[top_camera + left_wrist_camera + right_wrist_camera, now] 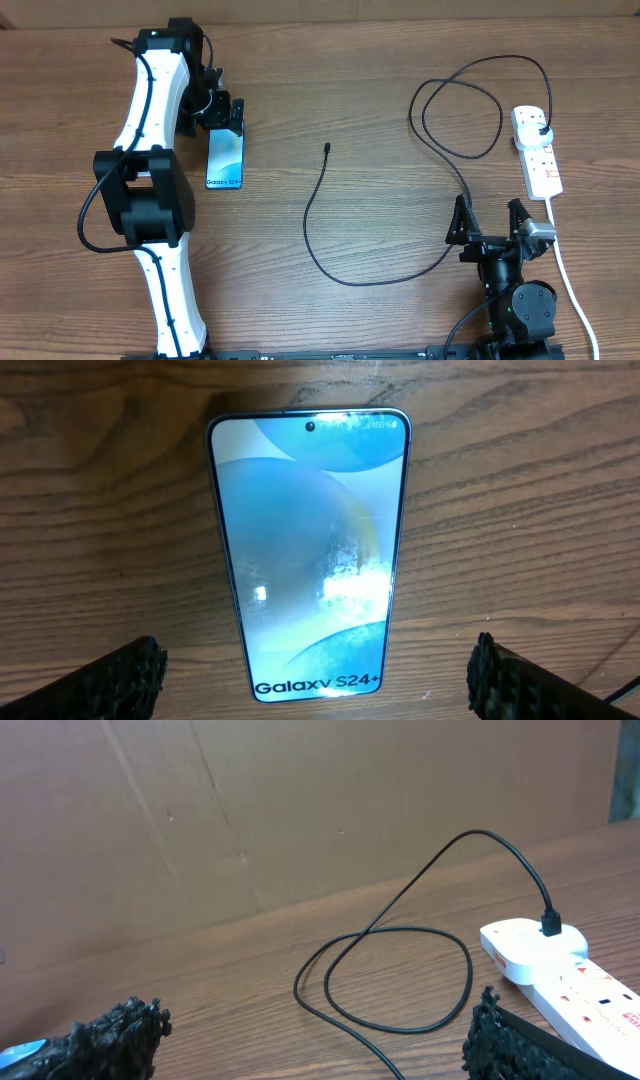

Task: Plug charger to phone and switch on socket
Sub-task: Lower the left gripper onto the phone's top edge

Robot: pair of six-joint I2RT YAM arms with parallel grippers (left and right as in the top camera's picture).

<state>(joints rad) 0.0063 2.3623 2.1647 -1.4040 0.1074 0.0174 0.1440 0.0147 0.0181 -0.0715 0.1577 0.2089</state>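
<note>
The phone [224, 160] lies flat on the table, its light blue screen up and its "Galaxy S24+" end towards the front. My left gripper [220, 118] hovers open over the phone's far end; the left wrist view shows the phone [310, 550] between and beyond the wide-apart fingertips [120, 678]. The charger cable [312, 225] snakes across the middle, its free connector tip [328, 149] resting on the wood. Its black plug [541, 128] sits in the white socket strip [537, 150]. My right gripper [489, 218] stands open, empty, close to the cable and just front-left of the strip.
The strip's thick white cord [565, 270] runs to the front edge past the right arm. In the right wrist view the cable loops [400, 935] lie ahead, the strip [560, 970] sits at right, and a brown cardboard wall [250, 810] backs the table.
</note>
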